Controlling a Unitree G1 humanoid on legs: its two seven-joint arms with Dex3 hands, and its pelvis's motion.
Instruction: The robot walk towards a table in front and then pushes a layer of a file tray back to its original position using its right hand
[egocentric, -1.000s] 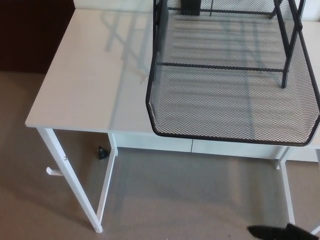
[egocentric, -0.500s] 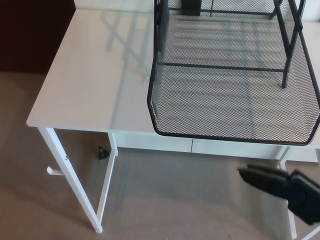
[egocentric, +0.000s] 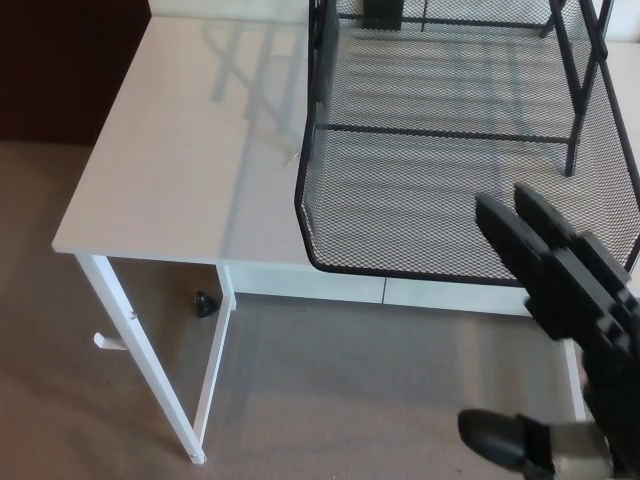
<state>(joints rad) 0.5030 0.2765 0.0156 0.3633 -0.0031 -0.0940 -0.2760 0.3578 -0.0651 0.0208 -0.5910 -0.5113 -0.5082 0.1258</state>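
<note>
Office-like room — white desk (egocentric: 170, 170), black mesh file tray (egocentric: 440, 180), grey carpet (egocentric: 340, 390)

I see a black mesh tray (egocentric: 440, 190) on a plain white table (egocentric: 180, 150), my black right hand (egocentric: 570, 290) near it, grey-beige carpet (egocentric: 330, 390) below.

A file tray (egocentric: 440, 130) sits on the right part of the desk (egocentric: 170, 150), its pulled-out layer (egocentric: 400, 225) overhanging the near edge. The right hand (egocentric: 570, 290) hovers at the layer's near right corner, apparently not touching.
</note>
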